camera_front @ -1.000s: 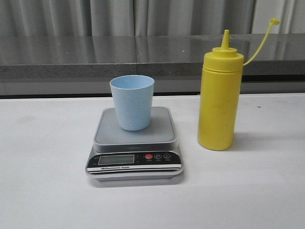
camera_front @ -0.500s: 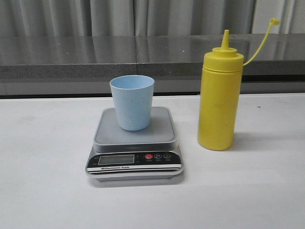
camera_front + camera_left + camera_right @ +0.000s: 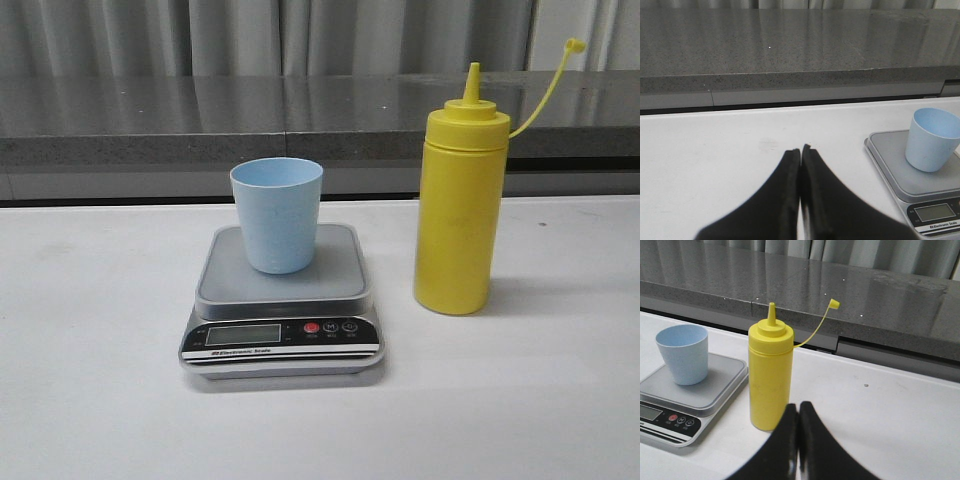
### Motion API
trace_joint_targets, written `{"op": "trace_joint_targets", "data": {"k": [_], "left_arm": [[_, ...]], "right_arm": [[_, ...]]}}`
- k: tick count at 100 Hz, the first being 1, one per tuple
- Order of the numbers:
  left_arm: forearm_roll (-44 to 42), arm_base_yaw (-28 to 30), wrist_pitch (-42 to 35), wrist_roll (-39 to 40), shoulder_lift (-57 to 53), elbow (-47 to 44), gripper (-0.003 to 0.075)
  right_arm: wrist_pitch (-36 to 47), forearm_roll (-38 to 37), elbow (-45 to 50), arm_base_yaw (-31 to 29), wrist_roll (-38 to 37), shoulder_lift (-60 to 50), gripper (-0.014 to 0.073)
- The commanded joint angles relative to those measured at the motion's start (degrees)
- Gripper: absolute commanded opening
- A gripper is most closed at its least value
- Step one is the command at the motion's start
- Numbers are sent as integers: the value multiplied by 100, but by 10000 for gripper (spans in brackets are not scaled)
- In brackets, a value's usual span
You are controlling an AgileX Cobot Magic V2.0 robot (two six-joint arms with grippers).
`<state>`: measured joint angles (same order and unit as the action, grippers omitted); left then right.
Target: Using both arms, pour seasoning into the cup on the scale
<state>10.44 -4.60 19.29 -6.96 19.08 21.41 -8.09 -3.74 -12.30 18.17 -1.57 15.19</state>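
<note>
Cup on scale, bottle beside it, both grippers closed and empty
Cup (image 3: 277,213) stands upright on scale (image 3: 283,300); bottle (image 3: 459,205) on bench (image 3: 100,380) at its 3 o'clock; left gripper (image 3: 800,150), right gripper (image 3: 798,406) pinched together

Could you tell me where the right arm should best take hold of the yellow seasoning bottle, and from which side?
Probably the smooth, straight-sided body of the seasoning bottle, around mid-height, approached horizontally from the robot's right. It stands upright on the table, and the scale with the cup crowds its left. Avoid the narrow nozzle and thin cap strap. The right end effector is shut and must open first.
</note>
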Motion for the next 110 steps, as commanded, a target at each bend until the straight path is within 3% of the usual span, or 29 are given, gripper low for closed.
{"op": "trace_joint_targets", "data": {"k": [1, 67, 110], "left_arm": [[85, 4, -491, 12, 44, 156, -20], [85, 4, -491, 12, 44, 156, -20], [85, 4, -491, 12, 44, 156, -20]], "right_arm": [[452, -162, -156, -90, 40, -13, -67], [516, 171, 943, -1427, 35, -1697, -67], [658, 184, 1264, -1500, 30, -1697, -67]]}}
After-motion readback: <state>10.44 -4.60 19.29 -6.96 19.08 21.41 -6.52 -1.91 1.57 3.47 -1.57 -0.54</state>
